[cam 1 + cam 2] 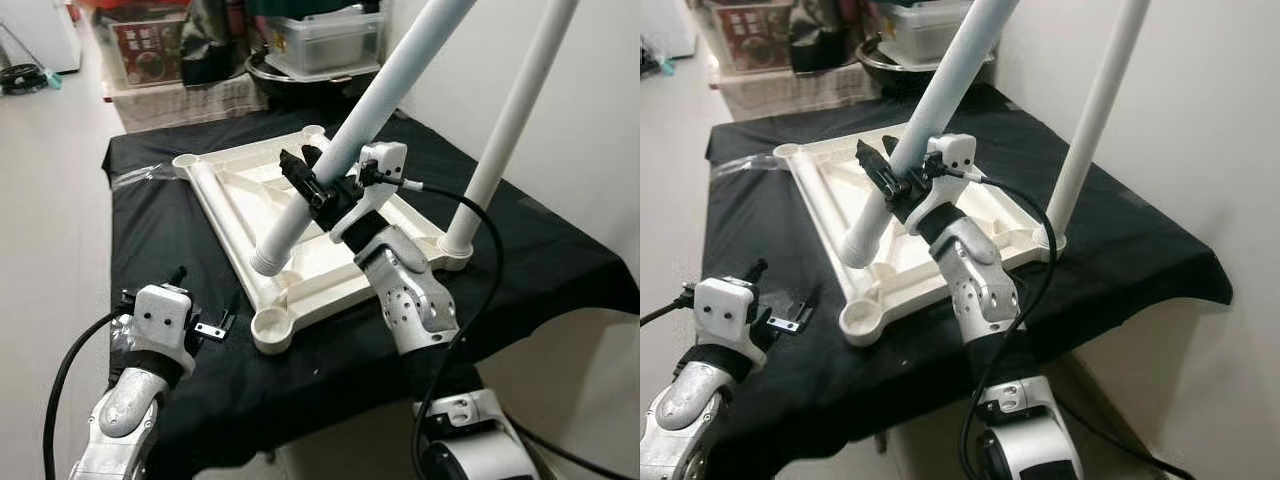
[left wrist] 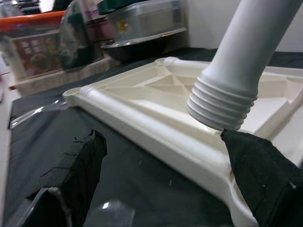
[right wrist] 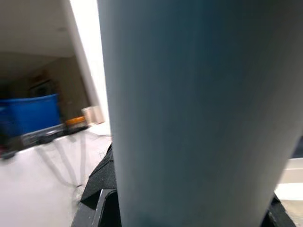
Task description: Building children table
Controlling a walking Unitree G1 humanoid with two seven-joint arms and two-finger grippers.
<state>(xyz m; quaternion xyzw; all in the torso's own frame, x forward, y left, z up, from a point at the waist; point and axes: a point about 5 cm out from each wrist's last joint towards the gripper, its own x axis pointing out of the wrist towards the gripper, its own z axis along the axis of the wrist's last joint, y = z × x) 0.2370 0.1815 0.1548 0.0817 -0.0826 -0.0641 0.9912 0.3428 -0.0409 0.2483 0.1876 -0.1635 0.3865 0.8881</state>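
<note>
A white plastic tabletop lies upside down on the black-covered table. One white leg stands upright in its right corner socket. My right gripper is shut on a second white leg, also seen close up in the right wrist view. This leg is tilted, and its threaded end hovers just above the tabletop's near-left rim. The empty near corner socket sits a little in front of it. My left gripper moves open over the cloth left of that socket, its fingers empty.
Clear storage boxes, a dark pan and a carton crowd the far side behind the table. A white wall runs along the right. The table's front edge is close to my body, and there is pale floor on the left.
</note>
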